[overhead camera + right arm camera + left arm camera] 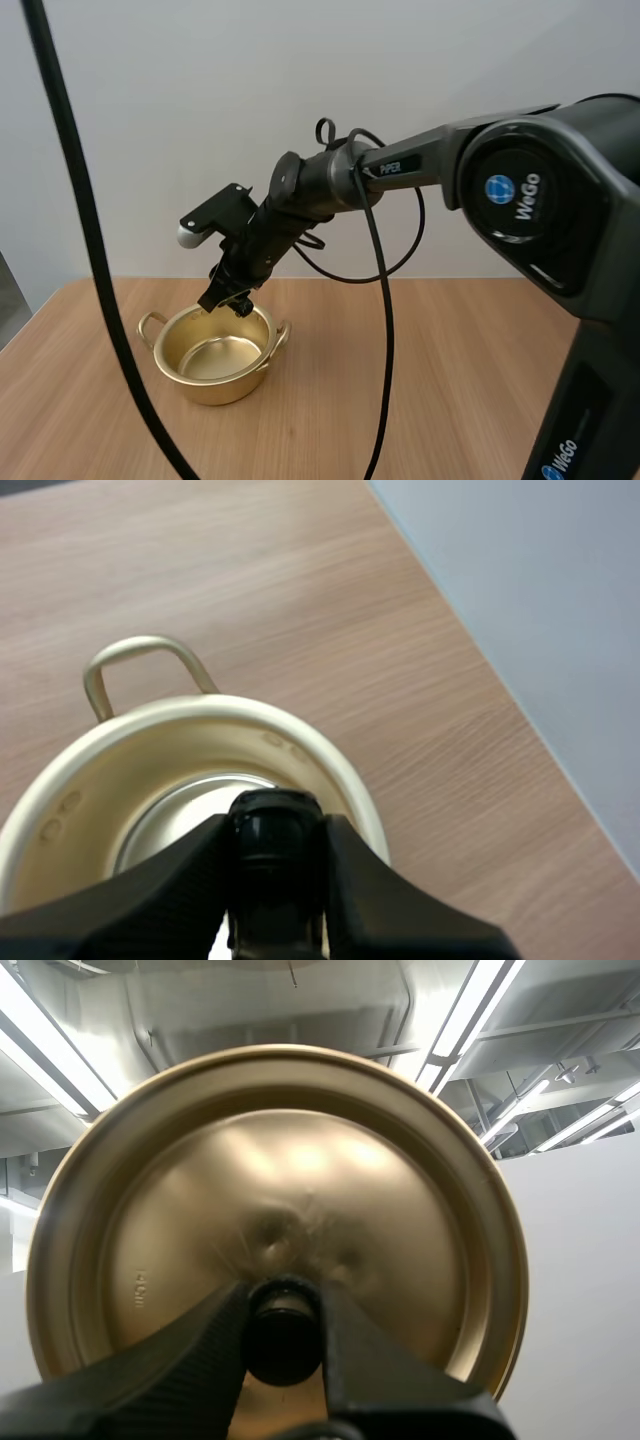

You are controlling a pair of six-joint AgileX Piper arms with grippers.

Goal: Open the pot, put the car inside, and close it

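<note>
Fingers at both grippers are closed on something. The table bears the gold pot, uncovered, at lower left of the high frame. The lid is gripped by its black knob in the left gripper. A small black object is pinched in the right gripper, just above the pot's opening.

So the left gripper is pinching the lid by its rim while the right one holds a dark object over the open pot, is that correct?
Not quite: the left gripper pinches the lid by its black knob, not its rim, as the left wrist view shows. The right gripper does hold a dark object over the open pot.
</note>
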